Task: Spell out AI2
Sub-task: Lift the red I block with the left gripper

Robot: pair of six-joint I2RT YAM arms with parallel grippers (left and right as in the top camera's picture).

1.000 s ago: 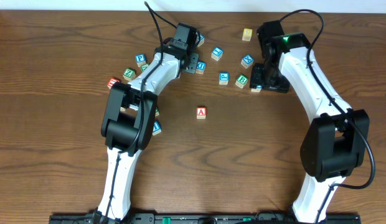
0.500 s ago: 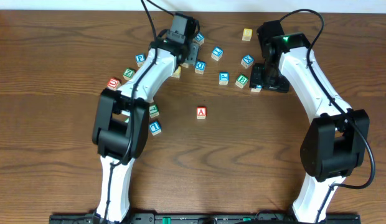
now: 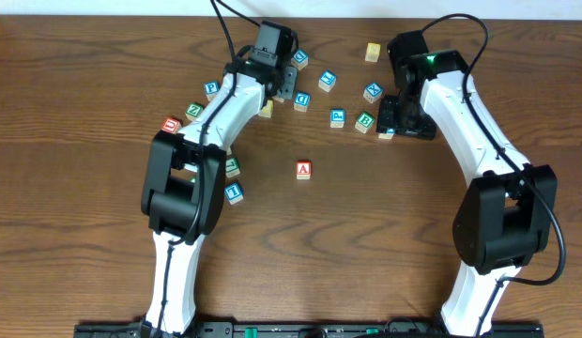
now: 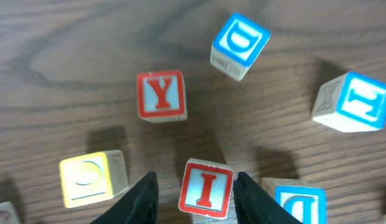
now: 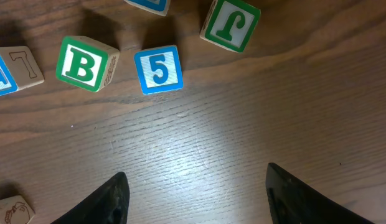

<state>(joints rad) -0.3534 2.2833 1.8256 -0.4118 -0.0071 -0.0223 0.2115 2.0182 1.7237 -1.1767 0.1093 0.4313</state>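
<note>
The red A block [image 3: 303,170] stands alone mid-table. In the left wrist view a red I block [image 4: 206,190] sits between my left gripper's [image 4: 196,190] open jaws, with a small gap on each side. That gripper [image 3: 283,83] is over the far block cluster. My right gripper [image 5: 196,186] is open over bare wood, near a blue 5 block [image 5: 158,68] and a green B block [image 5: 81,64]; overhead it [image 3: 404,117] sits at the far right. I cannot pick out a 2 block.
Around the I block lie a red Y block [image 4: 161,94], a yellow block [image 4: 93,178] and blue D blocks [image 4: 240,38]. A green J block [image 5: 230,23] lies beyond the 5. More blocks lie at the left [image 3: 193,111] and a yellow one at the back [image 3: 373,52].
My left arm has risen a little, keeping its gripper over the block cluster. The right arm and the A block have not moved.
</note>
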